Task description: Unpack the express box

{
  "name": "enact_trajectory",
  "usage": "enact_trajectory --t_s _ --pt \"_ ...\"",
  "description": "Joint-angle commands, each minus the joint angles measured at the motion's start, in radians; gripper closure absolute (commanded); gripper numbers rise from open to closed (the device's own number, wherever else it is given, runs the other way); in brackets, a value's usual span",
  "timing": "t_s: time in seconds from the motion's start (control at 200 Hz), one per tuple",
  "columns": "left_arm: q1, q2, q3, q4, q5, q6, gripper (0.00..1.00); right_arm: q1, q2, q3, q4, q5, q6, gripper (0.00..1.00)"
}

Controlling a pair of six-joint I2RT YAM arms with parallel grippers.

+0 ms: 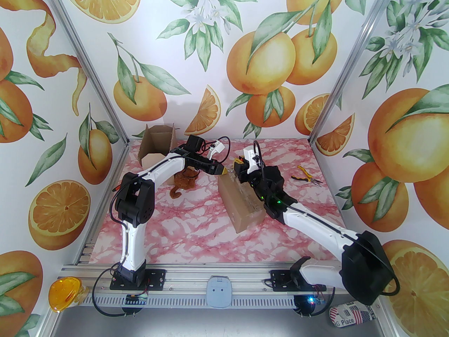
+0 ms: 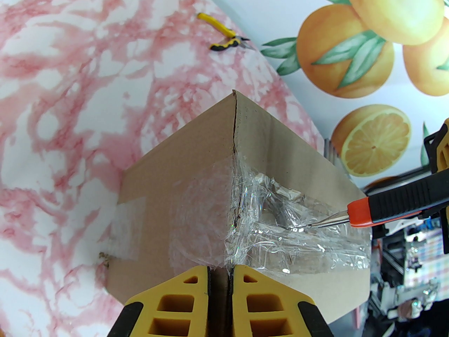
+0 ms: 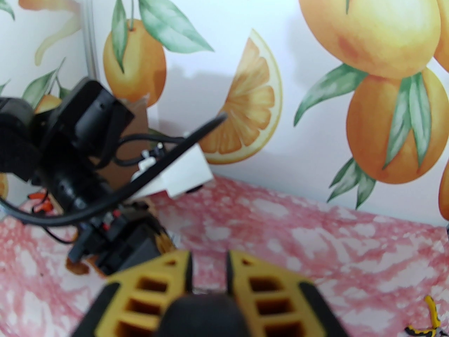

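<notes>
The express box [image 1: 242, 202] is a brown cardboard carton wrapped in crinkled clear tape, lying in the middle of the table. My left gripper [image 1: 224, 170] is at its far end; in the left wrist view its fingers [image 2: 220, 270] are shut on the box's [image 2: 182, 174] taped corner edge. My right gripper [image 1: 240, 169] hovers over the same end, shut on a black utility knife [image 2: 396, 202] with an orange tip. The blade touches the tape on the top face. In the right wrist view the knife's black handle [image 3: 203, 314] sits between the gripper's [image 3: 209, 258] yellow fingers.
An opened cardboard box [image 1: 156, 146] stands at the back left with a brown plush toy [image 1: 184, 184] in front of it. Yellow-handled pliers [image 1: 305, 176] lie at the back right. The walls close in on three sides.
</notes>
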Motion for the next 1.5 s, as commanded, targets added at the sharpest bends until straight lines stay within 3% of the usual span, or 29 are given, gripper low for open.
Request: enact_trajectory --t_s 0.0,0.26,0.49,0.866,1.141,1.496 --pt "-0.004 0.058 -0.045 -0.081 -0.190 -0.022 0.91 0.014 -0.030 -0.001 -0.089 0.018 0.069 0.95" --pt "-0.004 0.061 -0.045 -0.079 -0.187 -0.022 0.91 0.015 -0.059 0.003 -0.140 0.039 0.121 0.95" --pt "-0.008 0.057 -0.049 -0.098 -0.174 0.020 0.92 0.012 -0.036 0.027 -0.032 0.089 0.061 0.95" --pt "-0.013 0.052 -0.040 -0.125 -0.158 0.046 0.92 0.003 0.094 0.088 0.134 0.025 0.013 0.95" --pt "-0.016 0.052 -0.036 -0.127 -0.172 0.044 0.92 0.001 0.104 0.085 0.096 0.023 0.007 0.95" --pt "-0.018 0.059 -0.023 -0.119 -0.214 -0.026 0.93 0.003 0.022 0.078 -0.135 0.084 0.084 0.96"
